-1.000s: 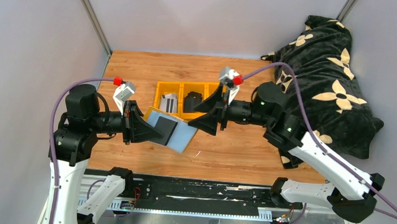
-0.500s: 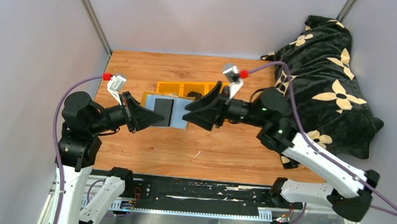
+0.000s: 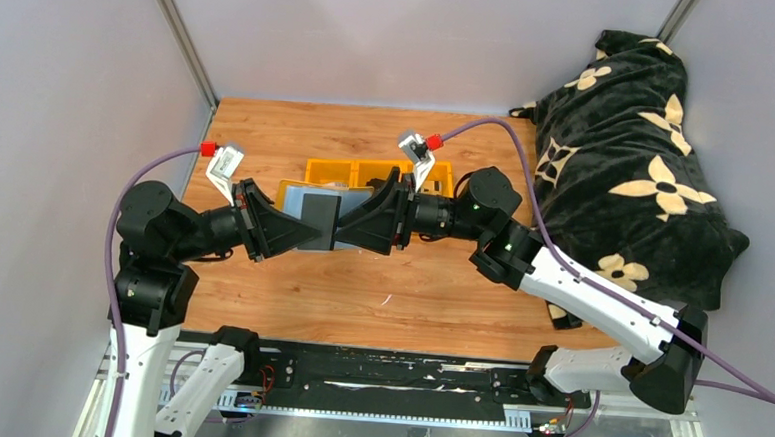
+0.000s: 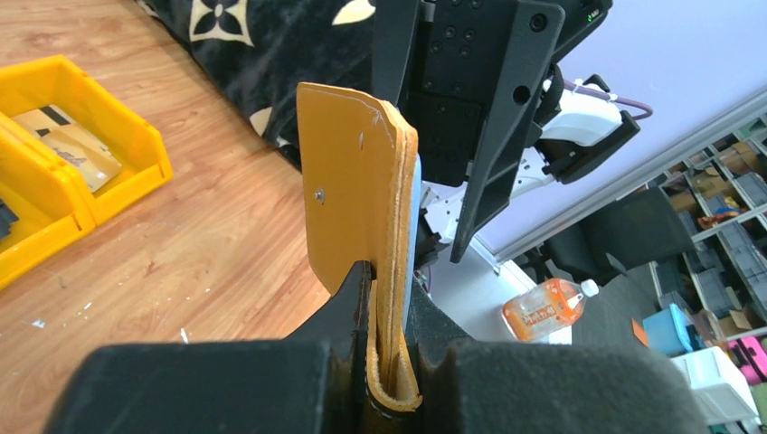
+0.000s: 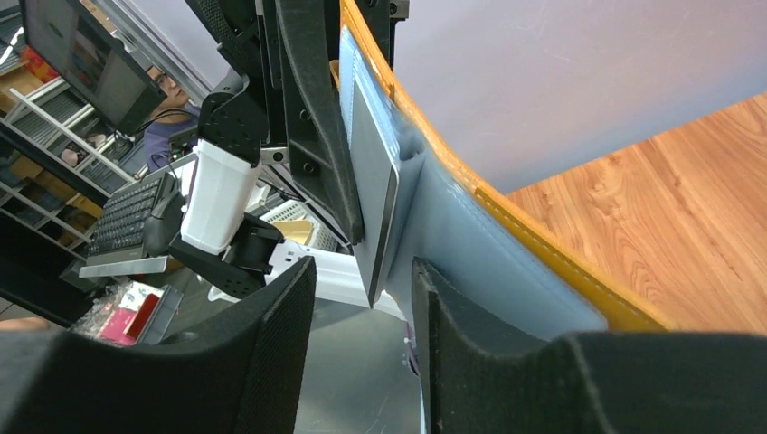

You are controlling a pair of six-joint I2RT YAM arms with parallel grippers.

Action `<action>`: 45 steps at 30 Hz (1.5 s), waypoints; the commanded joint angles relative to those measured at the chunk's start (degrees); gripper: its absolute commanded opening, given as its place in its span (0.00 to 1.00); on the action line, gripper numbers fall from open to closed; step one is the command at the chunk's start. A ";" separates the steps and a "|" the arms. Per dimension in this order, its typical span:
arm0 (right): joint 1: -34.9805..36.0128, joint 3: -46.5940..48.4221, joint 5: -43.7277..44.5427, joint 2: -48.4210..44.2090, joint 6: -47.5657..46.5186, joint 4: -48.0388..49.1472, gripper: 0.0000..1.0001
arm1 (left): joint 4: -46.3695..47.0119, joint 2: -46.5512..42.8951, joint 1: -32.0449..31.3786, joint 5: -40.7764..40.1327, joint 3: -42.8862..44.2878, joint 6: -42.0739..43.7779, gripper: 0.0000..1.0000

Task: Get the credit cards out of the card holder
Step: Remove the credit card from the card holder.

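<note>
Holder (image 4: pixel 353 208) is pinched at its fold by left gripper (image 4: pixel 389 289), presumably to present the pockets; right gripper (image 5: pixel 362 271) fingers, spread, straddle a card (image 5: pixel 371 172) edge.

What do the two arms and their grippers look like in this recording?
The left arm and right arm have black joint housings and white link shells. The left gripper and right gripper carry broad, black, wedge-shaped fingers. A purple cable with a red connector runs to each wrist's small grey camera.
</note>
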 commanded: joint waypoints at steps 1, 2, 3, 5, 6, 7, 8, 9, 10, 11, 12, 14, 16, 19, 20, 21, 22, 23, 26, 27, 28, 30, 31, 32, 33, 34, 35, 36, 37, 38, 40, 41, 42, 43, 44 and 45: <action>0.10 2.03 -1.80 1.79 2.61 4.39 0.44 | 3.11 -0.77 -0.08 3.46 -0.87 -2.38 0.00; -0.01 2.21 -2.13 2.11 3.11 4.89 0.41 | 3.09 -0.81 -0.08 3.70 -0.89 -2.47 0.00; -0.10 2.37 -2.45 2.46 3.63 5.53 0.39 | 3.03 -0.81 -0.08 3.96 -0.92 -2.57 0.00; -0.37 2.48 -3.03 3.17 4.75 6.94 0.32 | 2.86 -0.91 -0.08 4.53 -0.89 -2.54 0.00; -0.51 2.51 -3.32 3.37 5.45 7.89 0.26 | 2.73 -1.02 -0.08 4.92 -0.96 -2.50 0.00; -0.68 2.36 -3.64 3.57 6.18 8.84 0.21 | 2.54 -1.05 -0.08 5.37 -0.97 -2.50 0.00; -0.89 2.03 -4.06 3.69 7.25 10.02 0.12 | 2.55 -0.96 -0.08 5.76 -0.88 -2.62 0.00; -0.98 1.82 -4.25 3.70 7.44 10.60 0.08 | 2.49 -0.89 -0.08 5.94 -0.77 -2.66 0.00; -1.15 1.32 -4.40 3.63 7.99 11.32 0.03 | 2.45 -0.86 -0.08 6.13 -0.56 -2.67 0.02; -1.32 0.68 -4.50 3.47 8.69 12.20 0.00 | 2.42 -0.75 -0.08 6.33 -0.32 -2.67 0.05; -1.51 -0.07 -4.59 3.16 9.10 13.18 0.00 | 2.60 -0.68 -0.08 6.68 -0.13 -3.06 0.09; -1.61 -1.27 -4.90 2.71 9.90 14.66 0.00 | 4.58 -0.42 -0.08 8.07 -0.33 -5.15 0.15; -1.64 -2.07 -5.32 2.29 10.08 15.28 0.00 | 7.17 -0.26 -0.08 9.22 -0.68 -7.75 0.18; -1.58 -2.65 -5.67 2.05 10.09 15.47 0.00 | 10.97 -0.14 -0.08 10.29 -1.43 -11.36 0.20; -1.62 -2.79 -5.89 1.99 10.09 15.48 0.00 | 12.46 -0.06 -0.08 10.60 -1.64 -12.63 0.20; -1.62 -2.95 -6.07 1.90 10.09 15.48 0.00 | 13.83 -0.02 -0.08 10.93 -1.78 -13.70 0.19; -1.62 -3.20 -6.22 1.74 10.09 15.48 0.00 | 14.85 0.03 -0.08 11.07 -1.78 -14.54 0.19; -1.63 -3.69 -6.34 1.50 10.04 15.64 0.00 | 15.41 -0.05 -0.08 11.12 -1.80 -15.08 0.17; -1.63 -4.90 -6.52 0.66 10.00 16.41 0.00 | 15.85 0.02 -0.08 11.18 -1.59 -15.41 0.11; -1.70 -5.21 -6.59 0.32 9.94 16.63 0.00 | 15.87 0.03 -0.08 11.21 -1.46 -15.49 0.10; -1.71 -5.60 -6.63 -0.03 9.80 16.77 0.00 | 15.85 0.04 -0.08 11.22 -1.40 -15.62 0.08; -1.78 -6.34 -6.55 -0.88 9.58 16.84 0.00 | 15.78 0.21 -0.08 11.05 -1.02 -15.67 0.07; -1.80 -6.69 -6.54 -1.42 9.44 16.88 0.00 | 15.71 0.29 -0.08 10.91 -0.88 -15.68 0.06; -1.80 -7.04 -6.54 -1.69 9.25 16.88 0.00 | 15.72 0.35 -0.08 10.72 -0.73 -15.61 0.06; -1.80 -7.43 -6.54 -2.24 9.15 16.89 0.00 | 15.74 0.35 -0.08 10.55 -0.55 -15.55 0.05; -1.80 -7.76 -6.54 -2.61 8.98 16.89 0.00 | 15.64 0.38 -0.08 10.40 -0.42 -15.51 0.05; -1.80 -8.11 -6.43 -3.03 8.79 17.01 0.00 | 15.62 0.36 -0.08 10.37 -0.38 -15.39 0.05; -1.80 -8.35 -6.15 -3.18 8.77 17.05 0.00 | 15.67 0.33 -0.08 10.26 -0.43 -15.35 0.04; -1.80 -8.37 -6.12 -3.19 8.77 17.18 0.00 | 15.58 0.31 -0.08 10.26 -0.51 -15.25 0.04; -1.80 -8.31 -6.29 -3.28 8.84 17.16 0.00 | 15.50 0.35 -0.08 10.17 -0.52 -15.24 0.04; -1.79 -8.29 -6.79 -3.23 9.03 16.98 0.09 | 15.23 0.48 -0.08 10.16 -0.52 -15.10 0.03; -1.80 -8.29 -6.63 -3.29 9.11 17.04 0.13 | 14.73 0.35 -0.08 10.16 -0.37 -14.72 0.03; -1.80 -8.25 -6.29 -3.33 9.16 17.12 0.17 | 14.09 0.25 -0.08 10.06 -0.31 -14.07 0.03; -1.79 -7.80 -6.05 -3.14 9.32 17.15 0.23 | 13.19 0.04 -0.08 9.87 -0.21 -13.23 0.03; -1.80 -7.40 -5.96 -2.98 9.37 17.23 0.26 | 12.99 0.01 -0.12 9.68 -0.23 -12.80 0.02; -1.80 -6.56 -5.93 -2.60 9.51 17.31 0.27 | 12.72 -0.12 -0.08 9.60 -0.21 -12.52 0.02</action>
